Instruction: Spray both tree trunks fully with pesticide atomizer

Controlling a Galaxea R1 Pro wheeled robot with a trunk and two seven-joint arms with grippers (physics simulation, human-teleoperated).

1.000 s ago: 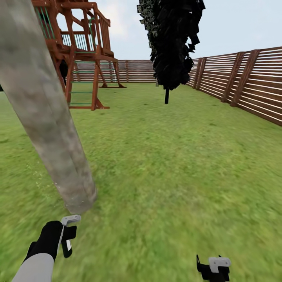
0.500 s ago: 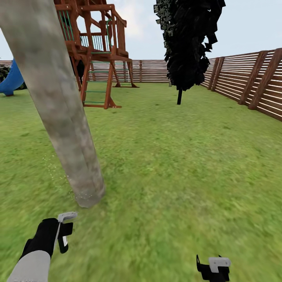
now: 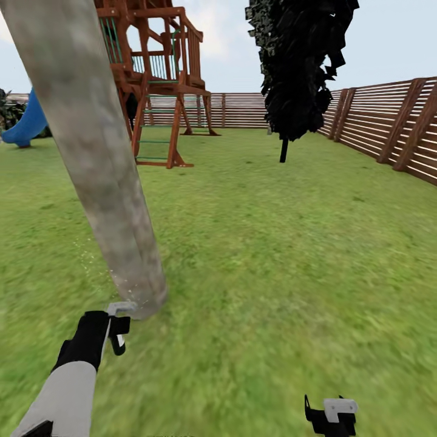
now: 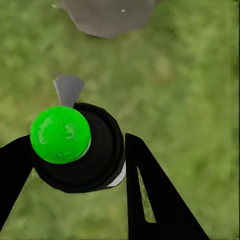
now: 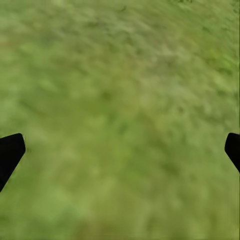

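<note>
The left gripper [image 3: 116, 331] is reaching low toward the foot of the tree trunk [image 3: 100, 158], a mottled grey-beige column leaning up and away across the left of the head view. In the left wrist view the left gripper's 2 black fingers [image 4: 150, 195] are closing around the pesticide atomizer [image 4: 75, 147], a black round body with a bright green cap and a grey nozzle pointing toward the base of the trunk, which is lying just beyond it on the grass; the finger on the arm's one side is pressing against the bottle, and the other is meeting its opposite edge, so the jaws are gripping it partway closed. Fine white specks of pesticide [image 3: 85, 258] are hanging in the air beside the lower trunk and dotting its base. The right gripper [image 3: 331, 416] is hovering low at the near edge of the head view over the floor [image 3: 273, 261] of blurry green grass, and in the right wrist view its 2 fingertips [image 5: 10, 152] are standing wide apart with nothing between them. Farther off, a wooden play tower [image 3: 155, 73] with a blue slide [image 3: 27, 124], a dark conifer [image 3: 300, 67] and a brown slat fence [image 3: 388, 130] are bordering the lawn.
</note>
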